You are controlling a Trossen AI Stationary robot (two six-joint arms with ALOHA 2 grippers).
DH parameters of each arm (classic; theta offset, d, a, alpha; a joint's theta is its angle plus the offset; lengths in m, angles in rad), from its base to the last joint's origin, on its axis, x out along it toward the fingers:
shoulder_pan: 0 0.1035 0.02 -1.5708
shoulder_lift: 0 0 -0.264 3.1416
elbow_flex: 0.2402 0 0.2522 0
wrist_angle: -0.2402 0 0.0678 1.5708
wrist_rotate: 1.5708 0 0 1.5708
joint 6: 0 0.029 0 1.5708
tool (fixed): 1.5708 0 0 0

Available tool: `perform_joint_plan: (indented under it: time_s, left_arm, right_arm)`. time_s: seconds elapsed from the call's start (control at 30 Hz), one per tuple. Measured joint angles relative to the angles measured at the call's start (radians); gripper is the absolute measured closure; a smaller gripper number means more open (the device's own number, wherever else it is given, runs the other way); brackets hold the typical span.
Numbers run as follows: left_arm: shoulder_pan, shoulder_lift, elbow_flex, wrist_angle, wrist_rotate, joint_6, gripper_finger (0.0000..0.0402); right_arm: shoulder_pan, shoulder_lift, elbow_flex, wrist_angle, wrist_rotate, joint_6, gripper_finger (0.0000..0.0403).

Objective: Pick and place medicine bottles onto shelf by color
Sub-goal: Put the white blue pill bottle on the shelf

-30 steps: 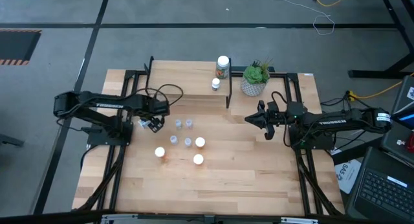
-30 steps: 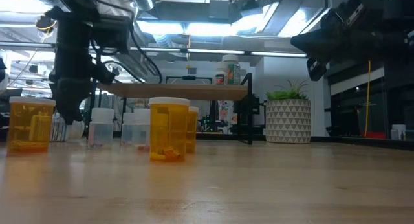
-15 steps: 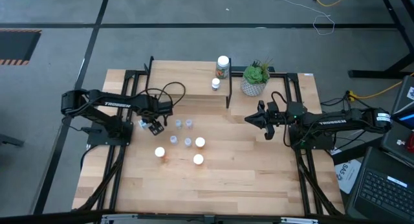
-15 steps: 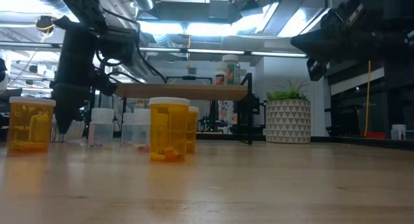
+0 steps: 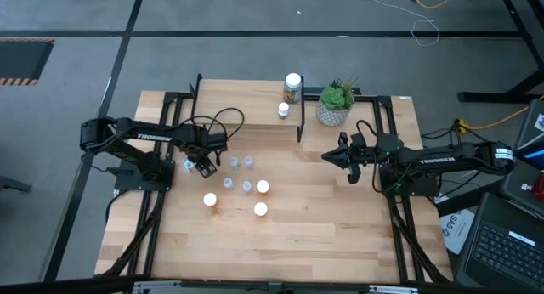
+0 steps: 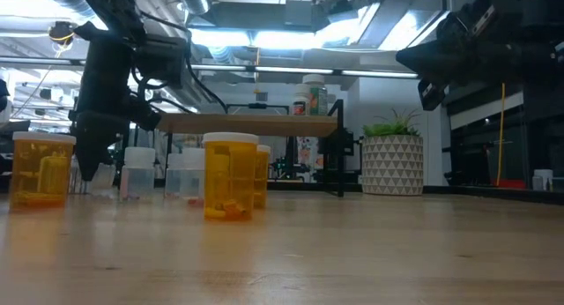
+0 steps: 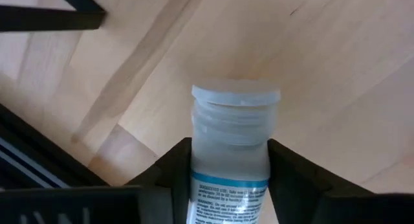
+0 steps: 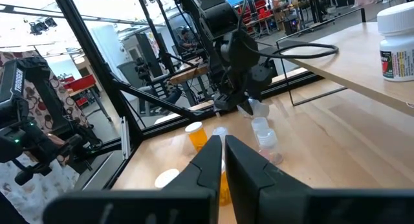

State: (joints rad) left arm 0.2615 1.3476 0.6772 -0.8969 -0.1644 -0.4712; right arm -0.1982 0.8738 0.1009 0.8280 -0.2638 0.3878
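My left gripper (image 5: pixel 193 165) points down at the table's left middle, shut on a clear-bluish medicine bottle (image 7: pixel 234 130) with a pale cap that lies on its side on the wood. Several more clear bottles (image 5: pixel 240 162) and three orange white-capped ones (image 5: pixel 263 187) stand on their bases to its right. The shelf (image 5: pixel 246 97) stands at the far edge and carries a larger dark bottle (image 5: pixel 293 86) and a small one (image 5: pixel 284 110). My right gripper (image 5: pixel 327 155) hovers shut at the right, holding nothing. My left gripper pinches the clear bottle's body just below the cap (image 7: pixel 197 160) between its two fingers (image 7: pixel 291 179), one on each side. The fingers come from above, pointing down, across the bottle. The bottle lies on the table, its cap (image 7: pixel 236 94) pointing away from the wrist.
A potted green plant (image 5: pixel 335 103) stands by the shelf's right end. Black frame rails (image 5: pixel 170 115) run close behind the left gripper. An orange bottle (image 6: pixel 230 177) stands nearest the front; the table's near half is bare wood (image 5: pixel 280 243).
My left gripper has sunk a little toward the table over the lying clear bottle and has shut, its fingers closing onto the bottle's sides. The bottle stays on the table. The right arm has kept still.
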Motion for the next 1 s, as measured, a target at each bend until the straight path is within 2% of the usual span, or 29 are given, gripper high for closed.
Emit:
perform_joint_plan:
  time_s: [0.23,0.5,0.63,0.73,0.83,0.93,1.0]
  left_arm:
    - [-0.035,-0.042,0.079,-0.048,0.005,-0.073,0.0255]
    - [-0.133,-0.149,0.264,-0.094,-0.020,-0.103,0.0255]
    - [-0.163,-0.203,0.353,-0.021,-0.177,-0.073,0.0255]
    - [-0.161,-0.225,0.374,0.124,-0.358,0.031,0.0255]
    - [-0.128,-0.227,0.374,0.293,-0.491,0.169,0.0255]
    - [-0.076,-0.210,0.373,0.416,-0.568,0.289,0.0255]
    - [-0.041,-0.195,0.352,0.475,-0.572,0.328,0.0255]
  right_arm:
    - [0.000,0.000,0.000,0.000,0.000,0.000,0.0380]
    - [0.000,0.000,0.000,0.000,0.000,0.001,0.0380]
    - [0.000,0.000,0.000,0.001,0.000,0.000,0.0380]
    - [0.000,0.000,0.000,0.001,0.000,0.000,0.0380]
    - [0.000,0.000,0.000,0.001,0.000,-0.001,0.0380]
    - [0.000,0.000,0.000,0.000,0.001,-0.001,0.0380]
    - [0.000,0.000,0.000,0.000,0.001,-0.002,0.0380]
